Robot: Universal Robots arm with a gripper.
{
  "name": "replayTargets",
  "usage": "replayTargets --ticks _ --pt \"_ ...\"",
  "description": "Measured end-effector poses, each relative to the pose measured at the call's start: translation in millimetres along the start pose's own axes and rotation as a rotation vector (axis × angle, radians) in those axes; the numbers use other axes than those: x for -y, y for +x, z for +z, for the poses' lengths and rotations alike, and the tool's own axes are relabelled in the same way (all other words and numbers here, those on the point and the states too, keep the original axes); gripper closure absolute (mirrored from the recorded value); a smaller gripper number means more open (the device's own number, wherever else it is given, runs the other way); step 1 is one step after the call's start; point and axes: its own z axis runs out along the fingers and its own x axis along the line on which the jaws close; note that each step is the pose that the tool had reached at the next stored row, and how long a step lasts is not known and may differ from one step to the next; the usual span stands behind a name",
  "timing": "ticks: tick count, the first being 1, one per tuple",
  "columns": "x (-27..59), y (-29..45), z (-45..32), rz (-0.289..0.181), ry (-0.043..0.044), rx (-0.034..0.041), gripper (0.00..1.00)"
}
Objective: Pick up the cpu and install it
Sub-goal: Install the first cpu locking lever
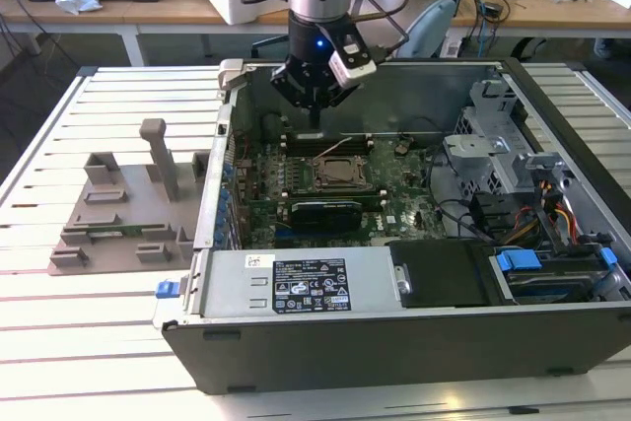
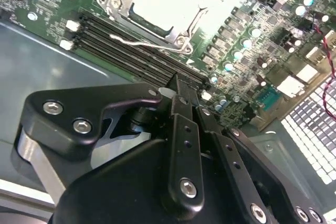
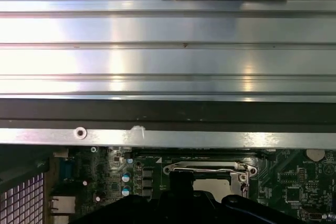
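The gripper (image 1: 314,105), fingers pressed together and seemingly empty, is hovering above the socket (image 2: 157,4); the cpu (image 2: 157,1) is apparently lying seated there; light, rigid, fragile; edges only.

An open computer case (image 1: 394,342) sits beside a grey fixture plate (image 1: 108,224) on a slatted table (image 1: 59,342).

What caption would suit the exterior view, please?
Gripper poised above the processor socket inside the open computer case.
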Motion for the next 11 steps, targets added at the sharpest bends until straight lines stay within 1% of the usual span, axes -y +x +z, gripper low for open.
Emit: replayTargets --ticks 2,5,8,11 --pt "0.0 -5.9 0.2 0.000 0.0000 -0.0002 0.89" --pt "0.0 -12.1 0.2 0.000 0.0000 -0.0005 0.89" --pt "0.0 -15.0 0.3 0.000 -0.0002 -0.0004 0.89" --pt "0.0 -15.6 0.3 0.000 0.0000 -0.0005 0.89"
